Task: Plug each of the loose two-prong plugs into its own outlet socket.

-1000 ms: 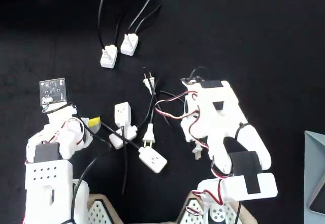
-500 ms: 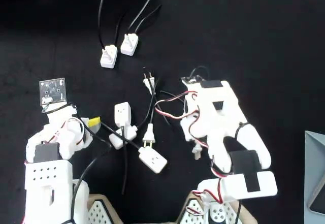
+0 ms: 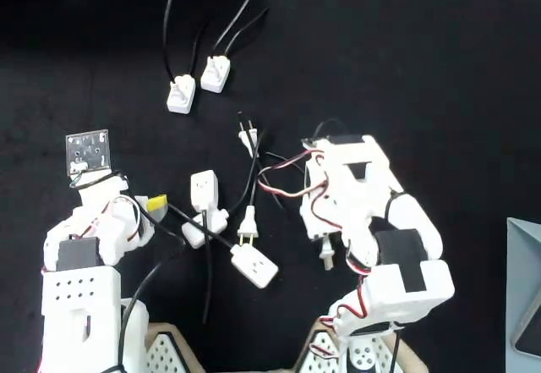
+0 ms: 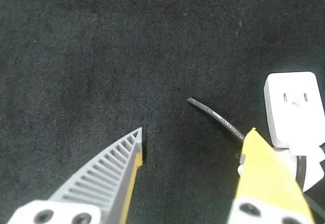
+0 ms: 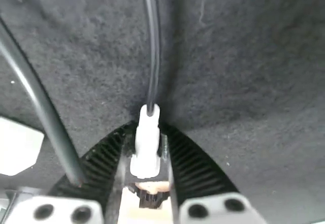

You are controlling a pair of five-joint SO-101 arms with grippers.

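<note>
In the right wrist view my right gripper [image 5: 147, 155] is shut on a white two-prong plug [image 5: 145, 142], whose black cord [image 5: 151, 41] runs away over the cloth. In the high view the right arm [image 3: 355, 187] stands just right of the tangle. Two loose plugs [image 3: 248, 139] [image 3: 248, 225] lie there among white outlet sockets [image 3: 204, 189] [image 3: 254, 266]. My left gripper [image 4: 195, 135] is open over bare cloth, with a cord end [image 4: 192, 101] and a socket [image 4: 294, 107] just ahead. Its yellow fingertip [image 3: 157, 203] sits left of that socket.
Two more sockets [image 3: 181, 94] [image 3: 215, 74] with black cords lie at the back left. A small marker card [image 3: 88, 151] is fixed on the left arm. A grey box [image 3: 524, 288] stands at the right edge. Black cloth covers the table.
The right arm has shifted slightly left and its upper part has turned. The left arm and the loose plugs and sockets have stayed where they were.
</note>
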